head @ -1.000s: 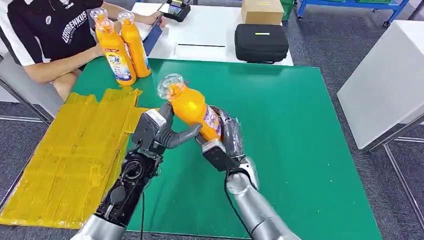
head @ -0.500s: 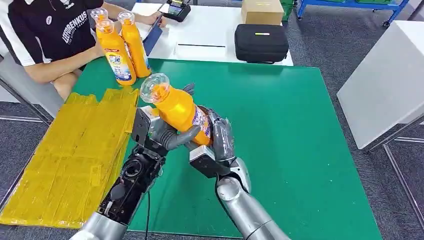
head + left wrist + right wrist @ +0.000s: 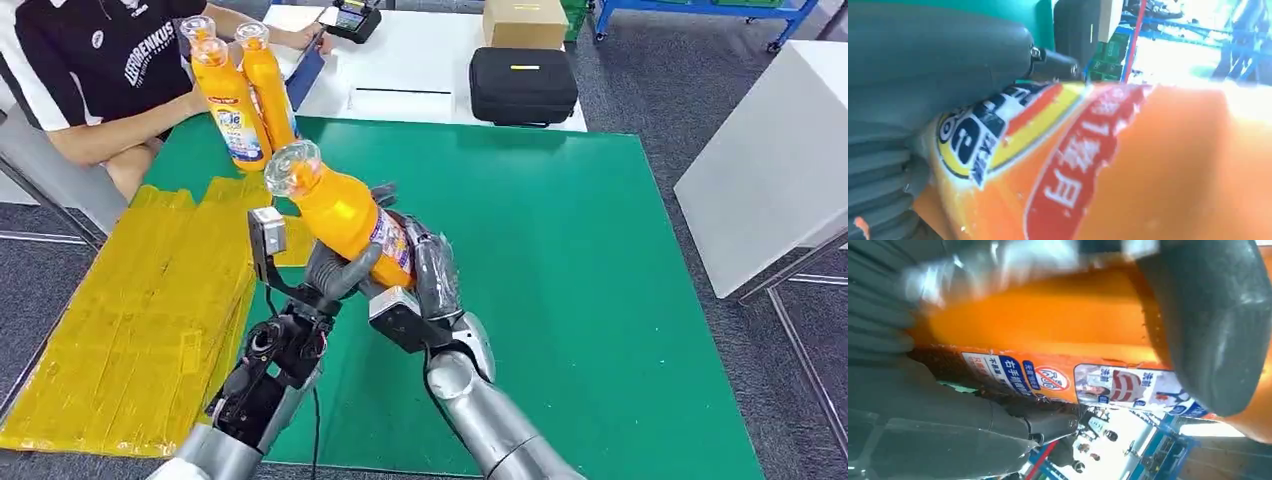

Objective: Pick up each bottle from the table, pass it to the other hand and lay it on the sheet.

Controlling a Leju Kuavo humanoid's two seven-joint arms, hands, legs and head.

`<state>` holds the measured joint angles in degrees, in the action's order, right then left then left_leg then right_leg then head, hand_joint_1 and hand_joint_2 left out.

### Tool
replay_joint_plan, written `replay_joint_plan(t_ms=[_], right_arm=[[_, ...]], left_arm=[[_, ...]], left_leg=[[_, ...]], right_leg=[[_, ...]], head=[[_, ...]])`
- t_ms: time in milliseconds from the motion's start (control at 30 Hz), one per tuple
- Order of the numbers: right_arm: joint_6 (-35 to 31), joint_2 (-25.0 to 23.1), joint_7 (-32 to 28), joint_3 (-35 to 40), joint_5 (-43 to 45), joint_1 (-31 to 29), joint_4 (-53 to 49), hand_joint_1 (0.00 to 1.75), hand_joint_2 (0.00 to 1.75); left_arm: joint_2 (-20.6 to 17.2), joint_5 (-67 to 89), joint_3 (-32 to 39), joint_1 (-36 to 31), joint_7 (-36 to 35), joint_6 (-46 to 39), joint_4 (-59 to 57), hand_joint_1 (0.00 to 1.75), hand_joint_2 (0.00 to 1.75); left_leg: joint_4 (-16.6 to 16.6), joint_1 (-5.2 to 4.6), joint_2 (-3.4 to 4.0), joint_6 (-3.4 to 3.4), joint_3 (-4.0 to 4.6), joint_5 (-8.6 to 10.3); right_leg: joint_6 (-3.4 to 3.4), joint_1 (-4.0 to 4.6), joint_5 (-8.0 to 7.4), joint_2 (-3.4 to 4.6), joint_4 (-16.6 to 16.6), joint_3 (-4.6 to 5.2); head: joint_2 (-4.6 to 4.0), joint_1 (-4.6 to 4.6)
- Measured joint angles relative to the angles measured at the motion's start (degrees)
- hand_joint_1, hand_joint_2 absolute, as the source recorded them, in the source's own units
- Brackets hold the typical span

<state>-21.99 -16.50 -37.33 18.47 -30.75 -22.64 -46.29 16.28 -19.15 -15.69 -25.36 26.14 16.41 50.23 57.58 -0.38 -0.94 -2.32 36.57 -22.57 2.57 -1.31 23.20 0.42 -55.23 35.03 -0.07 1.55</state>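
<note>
Since the picture from 1 second ago the orange plastic bottle with a clear cap has been carried leftward, toward the yellow sheet, with both hands travelling along with it and the cap now tilted up toward the far left. The step in hand looks like the pass itself: the right hand wraps the lower, labelled part of the bottle from the right, and the left hand has its thumb and fingers curled under and around the body just beside it, so both hands grip the bottle at once, held in the air above the green surface near the sheet's edge. The left wrist view has the bottle's label pressed close against the grey thumb, and the right wrist view has thick grey fingers clamped across the orange body, which fits a firm double hold. The next move, as I judge it, calls for the right hand to loosen and draw clear once the left grip is sure, and then for the left arm to swing over the sheet and lay the bottle down. 3 more orange bottles stand upright at the far left corner, close to a seated person's arm; a black case and a cardboard box sit on the white table beyond, well apart from the path.
</note>
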Motion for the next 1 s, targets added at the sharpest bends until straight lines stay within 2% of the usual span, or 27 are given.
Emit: replay_joint_plan(t_ms=[267, 533, 567, 600, 1000], right_arm=[[0.22, -0.5, -0.15, 0.89, 0.04, -0.98, 1.66, 1.75, 1.75], [0.04, -1.05, -0.15, 1.55, -0.85, -2.69, 3.63, 1.75, 1.75], [0.07, -1.05, -0.15, 1.57, -0.98, -2.85, 3.8, 1.75, 1.75], [0.07, -1.07, -0.13, 1.57, -1.03, -2.93, 3.91, 1.75, 1.75], [0.44, -0.92, 0.2, 1.51, -2.19, -2.37, 5.35, 1.75, 1.75]], left_arm=[[0.15, -3.52, 1.48, 1.4, 0.81, -0.43, 1.55, 1.75, 1.75], [0.09, -2.29, 1.55, 2.5, 3.56, -4.85, 4.37, 1.75, 1.75], [0.06, -2.03, 1.55, 2.6, 3.82, -5.46, 4.72, 0.05, 1.75], [0.04, -1.63, 1.55, 2.65, 4.09, -5.86, 4.94, 0.0, 1.75], [-0.59, 2.91, 1.57, 2.83, 6.4, -10.54, 7.8, 0.0, 1.75]], left_leg=[[0.0, 0.0, 0.0, 0.0, 0.0, 0.0], [0.0, 0.0, 0.0, 0.0, 0.0, 0.0], [0.0, 0.0, 0.0, 0.0, 0.0, 0.0], [0.0, 0.0, 0.01, 0.0, 0.0, 0.0], [0.0, 0.0, 0.01, 0.0, 0.0, 0.0]], right_leg=[[0.0, 0.0, 0.0, 0.0, 0.0, 0.0], [0.0, -0.01, 0.0, 0.01, 0.0, 0.01], [0.0, 0.0, 0.0, 0.01, 0.0, 0.01], [0.0, -0.01, 0.0, 0.01, 0.0, 0.01], [0.0, 0.0, 0.0, 0.01, 0.0, 0.02]], head=[[0.0, 0.0], [0.0, 0.02], [0.0, 0.0], [0.0, 0.0], [0.0, -0.02]])
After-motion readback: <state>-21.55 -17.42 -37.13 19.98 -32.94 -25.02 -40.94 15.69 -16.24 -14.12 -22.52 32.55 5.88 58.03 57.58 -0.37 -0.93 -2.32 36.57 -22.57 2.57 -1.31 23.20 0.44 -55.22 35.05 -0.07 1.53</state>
